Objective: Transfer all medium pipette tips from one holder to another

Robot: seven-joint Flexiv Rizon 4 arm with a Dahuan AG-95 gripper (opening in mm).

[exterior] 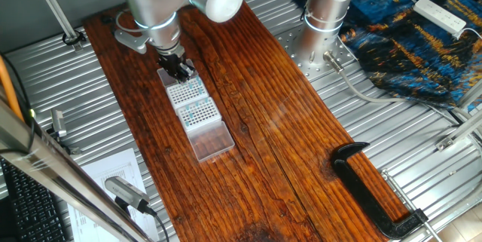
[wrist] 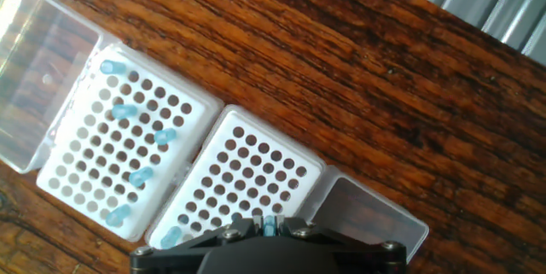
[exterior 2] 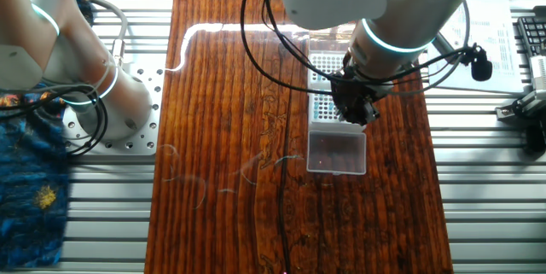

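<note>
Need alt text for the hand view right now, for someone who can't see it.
Two white tip racks lie side by side on a wooden table. The left rack holds about five blue tips. The gripper pinches another blue tip at the bottom edge.

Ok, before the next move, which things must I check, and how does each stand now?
1. Tip between the fingers: ok, a blue one shows there.
2. Firm grip: cannot tell.
3. Fingers over a rack: ok, above the near rack, at its edge.
4. Free holes there: ok, most are empty.
5. Lids open: ok, both.
6. Far rack emptied: not ok, five tips stand in it.
</note>
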